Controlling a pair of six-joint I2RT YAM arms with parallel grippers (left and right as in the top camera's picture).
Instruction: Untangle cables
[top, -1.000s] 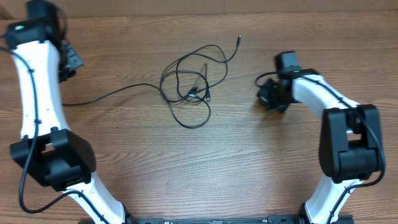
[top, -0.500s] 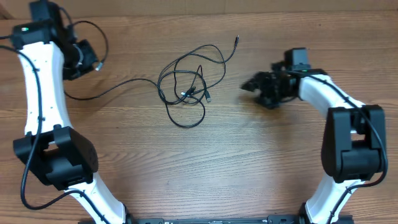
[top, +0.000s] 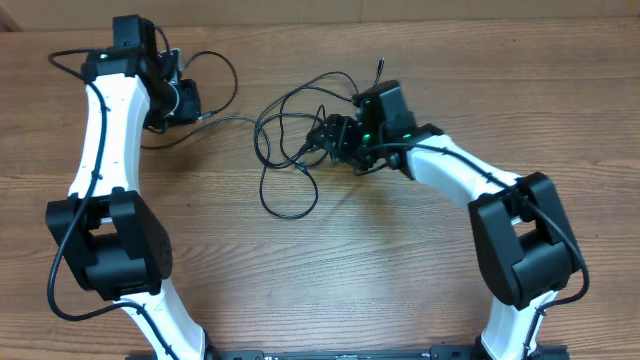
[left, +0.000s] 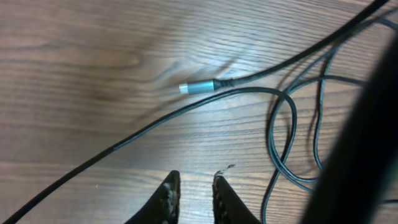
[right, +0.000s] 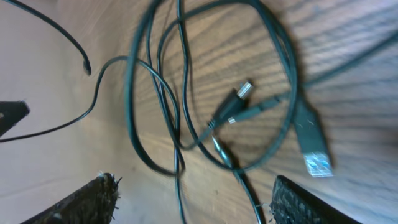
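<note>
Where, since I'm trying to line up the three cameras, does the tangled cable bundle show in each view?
Overhead: the cable bundle lies upper centre, the right gripper over its right side.
Left wrist: only loose strands at the right; the knot itself cannot be made out.
Right wrist: it fills the middle of the picture.
Shared landmark: the wooden table under the cables.
</note>
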